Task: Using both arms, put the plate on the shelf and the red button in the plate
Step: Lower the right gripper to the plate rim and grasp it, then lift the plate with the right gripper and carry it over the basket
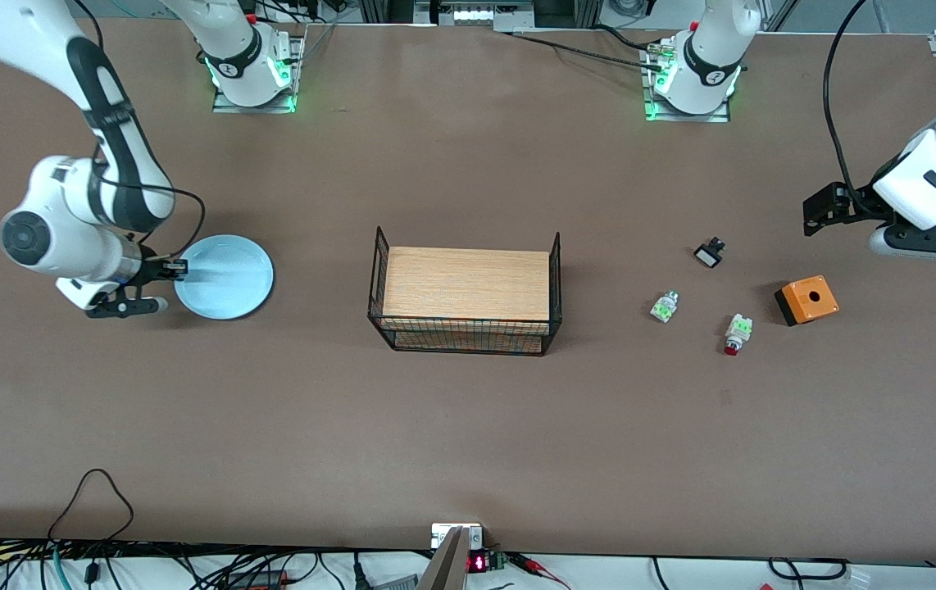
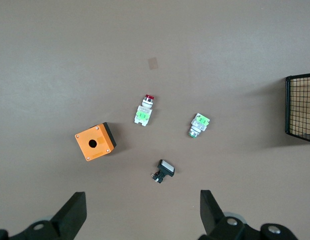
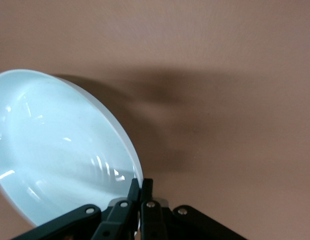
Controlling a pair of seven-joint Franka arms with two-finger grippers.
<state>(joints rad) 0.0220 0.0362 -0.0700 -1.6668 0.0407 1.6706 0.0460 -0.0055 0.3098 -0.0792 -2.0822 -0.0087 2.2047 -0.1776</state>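
The right hand (image 3: 141,192) is pinched tight on the rim of the pale blue plate (image 1: 224,276), which sits toward the right arm's end of the table (image 1: 468,426), well apart from the wire basket (image 1: 465,297). The left hand (image 2: 142,212) hangs spread wide over the table near the orange box (image 1: 807,300). The red button (image 1: 736,333) lies on the table near that box, nearer to the front camera than it.
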